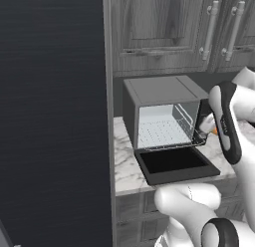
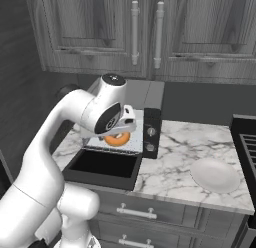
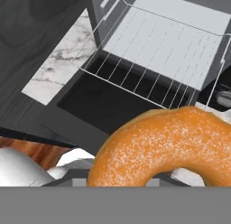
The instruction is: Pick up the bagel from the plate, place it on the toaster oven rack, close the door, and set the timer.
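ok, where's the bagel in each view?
Left base view: small orange sliver of the bagel right of the oven mouth, beside the arm.
Right base view: under the gripper, in front of the rack.
Hand view: lower right, large.
Shared landmark: the open oven door, lying flat.

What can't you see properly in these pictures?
- The gripper's fingertips: in the hand view the bagel covers them; in the right base view the gripper sits behind the hand's white body.
- The bagel's lower part: cut off at the bottom of the hand view.
- The toaster oven knob markings: too small in the right base view.
- The plate: hidden behind the arm in the left base view.
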Tool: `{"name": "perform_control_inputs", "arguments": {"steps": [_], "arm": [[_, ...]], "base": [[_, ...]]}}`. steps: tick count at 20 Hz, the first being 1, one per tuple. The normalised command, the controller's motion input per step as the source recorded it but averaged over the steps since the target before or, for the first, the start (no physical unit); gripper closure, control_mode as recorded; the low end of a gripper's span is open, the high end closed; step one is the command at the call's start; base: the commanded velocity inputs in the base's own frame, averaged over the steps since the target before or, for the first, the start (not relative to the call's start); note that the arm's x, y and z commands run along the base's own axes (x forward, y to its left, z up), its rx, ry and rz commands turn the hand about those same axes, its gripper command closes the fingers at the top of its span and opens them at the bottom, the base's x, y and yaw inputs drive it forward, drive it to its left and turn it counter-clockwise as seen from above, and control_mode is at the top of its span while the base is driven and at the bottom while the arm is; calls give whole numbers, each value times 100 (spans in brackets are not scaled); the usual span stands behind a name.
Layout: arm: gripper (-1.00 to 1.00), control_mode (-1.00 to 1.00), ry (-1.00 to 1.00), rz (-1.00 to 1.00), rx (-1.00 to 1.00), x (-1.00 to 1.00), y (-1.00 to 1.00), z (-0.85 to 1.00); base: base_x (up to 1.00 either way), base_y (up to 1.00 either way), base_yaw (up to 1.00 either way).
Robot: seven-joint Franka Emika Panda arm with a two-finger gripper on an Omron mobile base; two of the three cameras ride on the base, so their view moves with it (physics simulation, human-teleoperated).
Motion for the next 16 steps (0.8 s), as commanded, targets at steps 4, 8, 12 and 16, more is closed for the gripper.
{"name": "perform_control_inputs", "arguments": {"steps": [4,8,12,16], "arm": [[100,-100,0,0,9,12,37,-12],[100,-100,0,0,3,27,33,-17],[100,-100,0,0,0,27,28,-27],[100,-100,0,1,0,24,19,-34]], "base": [[0,0,0],[0,0,0],[0,0,0],[0,0,0]]}}
